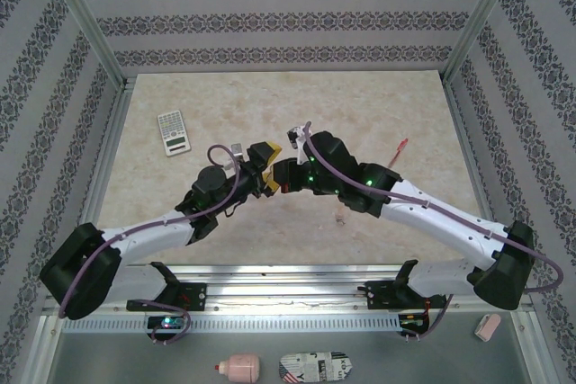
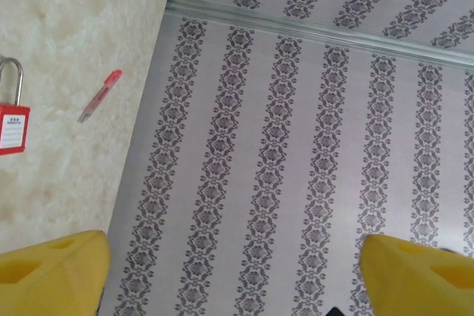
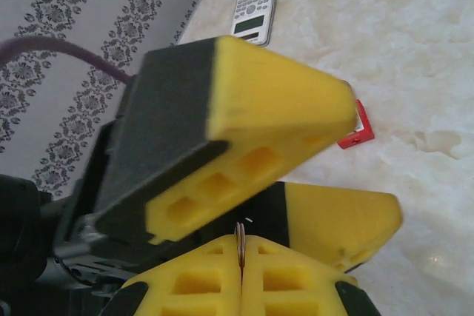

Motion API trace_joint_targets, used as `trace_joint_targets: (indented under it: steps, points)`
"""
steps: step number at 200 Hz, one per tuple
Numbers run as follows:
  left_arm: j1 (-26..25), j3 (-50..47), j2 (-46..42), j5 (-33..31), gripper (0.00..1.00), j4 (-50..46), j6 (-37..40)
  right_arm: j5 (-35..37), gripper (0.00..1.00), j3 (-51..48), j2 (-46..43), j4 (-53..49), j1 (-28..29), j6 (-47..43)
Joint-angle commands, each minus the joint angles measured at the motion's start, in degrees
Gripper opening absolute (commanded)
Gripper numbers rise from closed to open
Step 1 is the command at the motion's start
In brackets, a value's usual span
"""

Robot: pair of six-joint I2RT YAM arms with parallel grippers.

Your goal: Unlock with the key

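My right gripper [image 3: 239, 257] is shut on a thin metal ring [image 3: 239, 238] seen edge-on, which I take as the key's ring; the key's blade is hidden. The two grippers meet nose to nose at mid-table. My left gripper [image 1: 266, 170] is open, and its yellow fingers [image 3: 259, 109] sit beside the tip of the right gripper [image 1: 281, 177]. Between the left gripper's fingers [image 2: 233, 275] I see only the right wall. A red padlock [image 2: 11, 120] with a steel shackle lies flat on the table, apart from both grippers. A red corner with a white face [image 3: 357, 129] peeks from behind the left finger; what it is I cannot tell.
A calculator [image 1: 173, 132] lies at the back left of the table. A red pen [image 1: 400, 148] lies at the right, near the wall. Patterned walls with metal posts close three sides. A pink bottle [image 1: 238, 368] and a patterned pouch [image 1: 313, 368] sit below the near rail.
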Motion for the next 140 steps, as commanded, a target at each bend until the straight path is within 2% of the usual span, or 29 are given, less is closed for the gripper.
trace_joint_targets:
  steps: [1, 21, 61, 85, 111, 140]
  points:
    - [-0.99, 0.92, 0.09, -0.33, 0.74, 5.39, -2.54, 2.49, 0.00, -1.06, -1.75, 3.53, 0.60, -0.96]
    - [-0.76, -0.23, -2.23, -0.89, 0.54, 2.19, -1.55, 3.29, 0.00, -3.25, -3.49, 3.37, 0.69, -0.96]
    - [-0.80, 1.64, -2.73, 1.12, 0.46, -0.70, -0.44, 4.97, 0.00, -5.91, -5.17, 3.50, 0.73, -1.26]
    - [-0.81, 1.38, -2.11, 1.48, 0.27, -1.06, -0.55, 5.11, 0.00, -4.95, -5.89, 3.05, 0.58, -2.74]
    - [-0.81, 2.17, -1.68, 2.13, 0.10, -2.08, 0.22, 2.79, 0.00, -6.72, -6.94, 4.22, 0.64, -3.20]
    - [-0.55, 3.10, -1.38, 2.63, 0.00, -3.74, 1.31, 2.60, 0.00, -9.61, -8.77, 4.99, 0.95, -2.99]
